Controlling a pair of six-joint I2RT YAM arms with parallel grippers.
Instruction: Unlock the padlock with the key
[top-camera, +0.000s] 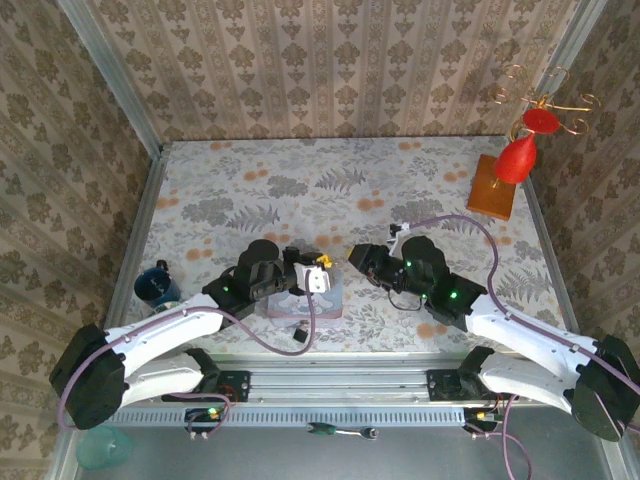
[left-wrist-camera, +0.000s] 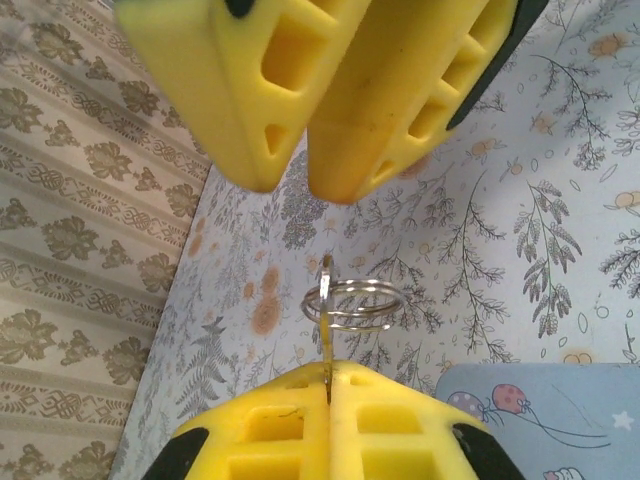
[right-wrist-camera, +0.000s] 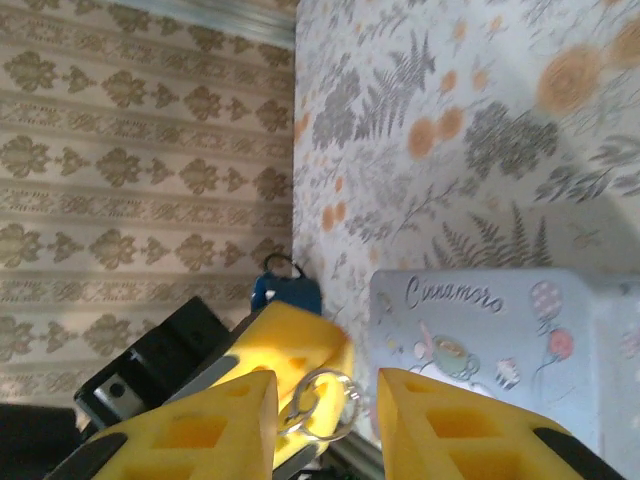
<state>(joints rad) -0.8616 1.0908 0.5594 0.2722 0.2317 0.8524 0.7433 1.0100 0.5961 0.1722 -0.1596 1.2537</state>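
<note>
Pinched key (left-wrist-camera: 326, 335) in left gripper (left-wrist-camera: 328, 368), near tin (right-wrist-camera: 480, 320).
The key is clamped between the left pads (left-wrist-camera: 390, 420), its ring (left-wrist-camera: 357, 284) standing clear; the right gripper (right-wrist-camera: 327, 390) is moving with jaws parted, still short of that ring, the tin just beyond.

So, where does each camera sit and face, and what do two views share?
Top external: above, behind the bases, looking down on the table; left arm and right arm show.
Left wrist: on the left arm, looks past the left gripper, shut on the key, toward the right gripper.
Right wrist: on the right arm, looks between its open fingers at the key ring.
Shared by both wrists: the key ring.
</note>
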